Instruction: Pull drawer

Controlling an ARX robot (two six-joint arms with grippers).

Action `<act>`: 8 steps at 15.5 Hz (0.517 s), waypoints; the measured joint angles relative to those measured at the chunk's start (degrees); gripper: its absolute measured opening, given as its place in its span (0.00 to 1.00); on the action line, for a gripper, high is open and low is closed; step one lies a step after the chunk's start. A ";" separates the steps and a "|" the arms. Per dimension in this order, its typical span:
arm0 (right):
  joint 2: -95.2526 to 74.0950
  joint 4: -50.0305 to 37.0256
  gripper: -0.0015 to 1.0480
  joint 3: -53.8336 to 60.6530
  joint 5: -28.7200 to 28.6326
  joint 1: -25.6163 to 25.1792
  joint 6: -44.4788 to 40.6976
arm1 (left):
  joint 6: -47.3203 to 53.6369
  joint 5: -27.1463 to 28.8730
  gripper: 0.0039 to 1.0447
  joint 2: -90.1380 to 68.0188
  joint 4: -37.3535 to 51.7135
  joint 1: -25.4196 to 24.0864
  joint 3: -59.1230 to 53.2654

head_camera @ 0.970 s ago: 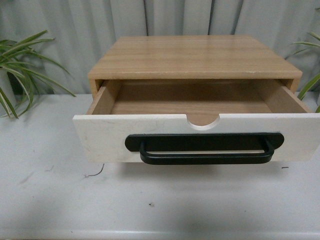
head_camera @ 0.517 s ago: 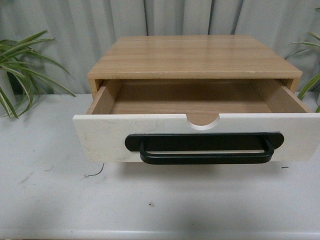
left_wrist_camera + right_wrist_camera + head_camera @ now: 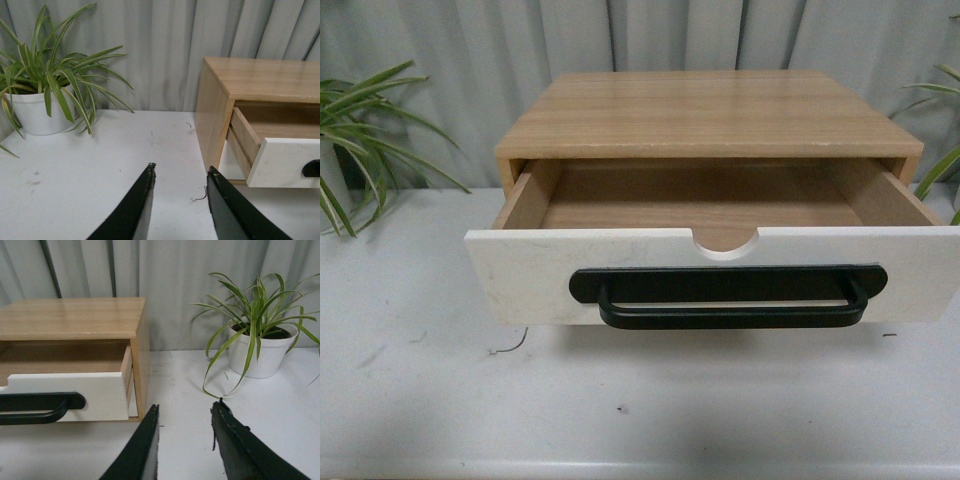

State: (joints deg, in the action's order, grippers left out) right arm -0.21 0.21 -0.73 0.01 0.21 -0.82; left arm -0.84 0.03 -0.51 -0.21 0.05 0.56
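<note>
Drawer: drawer stood pulled well out of the wooden cabinet, its white front across the middle of the front view, with the half-round notch in the upper edge and bare wood floor showing behind it.
Handle: long black bar handle ran along the lower centre of the white front.
Change: against the frame half a second before, the white front sat a hair further left and lower in the front view; otherwise nothing differed.
Left gripper: left gripper sat at the bottom centre of its wrist view, fingers spread apart with nothing between them; the drawer's corner lay at the right of that frame, apart from the fingertips.
Right gripper: right gripper sat at the bottom centre of its wrist view, fingers likewise parted and empty; the drawer's end lay at the left of that frame, apart from it.
Contact: neither gripper touched the drawer or handle, and neither showed in the front view.
Edges: white table stretched across the lower part of the front view, with bare surface below the drawer front down to the table's near edge.
Sides: potted plant stood at the upper left of the left wrist view, and another plant at the upper right of the right wrist view, both well apart from the cabinet.
Backdrop: grey curtain hung behind everything.
</note>
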 joint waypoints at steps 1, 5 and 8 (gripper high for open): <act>0.00 0.00 0.40 0.00 0.00 0.00 -0.02 | 0.00 0.00 0.41 0.00 0.00 0.00 0.00; 0.00 0.00 0.85 0.00 0.00 0.00 0.00 | 0.00 0.00 0.86 -0.02 0.00 0.00 0.00; 0.00 0.00 0.94 0.00 0.00 0.00 0.02 | 0.09 0.00 0.94 0.00 0.00 0.00 0.00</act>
State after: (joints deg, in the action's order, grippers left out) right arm -0.21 0.21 -0.73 0.01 0.21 -0.80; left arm -0.75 0.03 -0.51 -0.21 0.05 0.56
